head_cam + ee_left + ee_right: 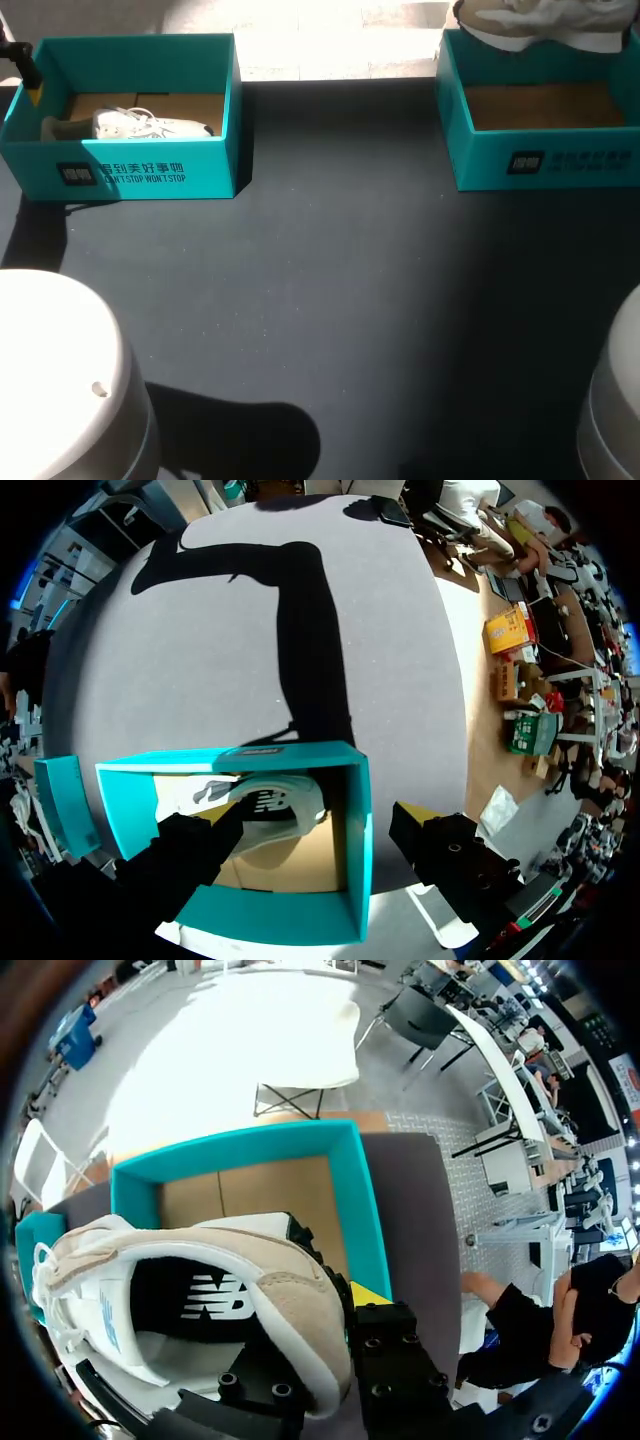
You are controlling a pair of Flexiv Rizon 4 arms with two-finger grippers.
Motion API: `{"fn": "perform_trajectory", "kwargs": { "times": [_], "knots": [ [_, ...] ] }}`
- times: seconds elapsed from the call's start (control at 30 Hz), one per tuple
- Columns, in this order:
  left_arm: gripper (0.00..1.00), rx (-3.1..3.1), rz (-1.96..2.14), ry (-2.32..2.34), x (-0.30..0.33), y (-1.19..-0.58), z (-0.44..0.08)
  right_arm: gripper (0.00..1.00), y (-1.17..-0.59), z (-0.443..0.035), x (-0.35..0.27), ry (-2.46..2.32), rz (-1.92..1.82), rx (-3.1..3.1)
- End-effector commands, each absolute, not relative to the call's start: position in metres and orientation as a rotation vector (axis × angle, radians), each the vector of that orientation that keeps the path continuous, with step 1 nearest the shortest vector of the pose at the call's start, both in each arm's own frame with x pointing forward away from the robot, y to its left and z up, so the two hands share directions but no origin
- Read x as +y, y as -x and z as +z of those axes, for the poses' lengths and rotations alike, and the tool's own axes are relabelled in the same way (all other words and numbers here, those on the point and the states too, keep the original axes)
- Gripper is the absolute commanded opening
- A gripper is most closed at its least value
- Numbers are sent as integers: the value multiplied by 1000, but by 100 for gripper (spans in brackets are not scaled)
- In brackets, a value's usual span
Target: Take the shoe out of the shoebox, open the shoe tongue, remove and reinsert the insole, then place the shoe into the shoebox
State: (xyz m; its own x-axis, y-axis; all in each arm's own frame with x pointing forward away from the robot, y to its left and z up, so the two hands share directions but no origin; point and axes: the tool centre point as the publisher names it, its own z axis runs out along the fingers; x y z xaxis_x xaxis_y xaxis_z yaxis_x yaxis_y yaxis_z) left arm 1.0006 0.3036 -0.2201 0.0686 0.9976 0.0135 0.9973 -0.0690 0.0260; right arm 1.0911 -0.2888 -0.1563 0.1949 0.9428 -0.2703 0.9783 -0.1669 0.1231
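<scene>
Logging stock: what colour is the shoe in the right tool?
Beige and white shoe; the right wrist view shows it best.

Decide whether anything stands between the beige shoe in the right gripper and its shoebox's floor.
Nothing visible does. The beige shoe hangs over the right teal shoebox's far rim, and the box's cardboard floor is bare.

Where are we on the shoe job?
Done: beige sneaker is out of the right shoebox, which is empty. In hand: right hand grips it above the box. The insole sits inside; whether the tongue and insole steps are done is unclear. Left: at least boxing it. The white sneaker lies in the left shoebox, left hand open over it.
</scene>
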Motion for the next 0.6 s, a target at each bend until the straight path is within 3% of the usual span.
{"fn": "perform_trajectory", "kwargs": {
  "times": [0.03, 0.3, 0.6],
  "knots": [
    [100, 2136, 49, -2289, 304, -1000, -220, 0, -1067, -147, -284, -2122, -69, 1788],
    [100, 2136, 49, -2289, 304, -1000, -220, 0, -1056, -141, -280, -2093, -75, 1791],
    [100, 2136, 49, -2289, 304, -1000, -220, 0, -948, -119, -220, -2036, -160, 1743]
  ]
}}
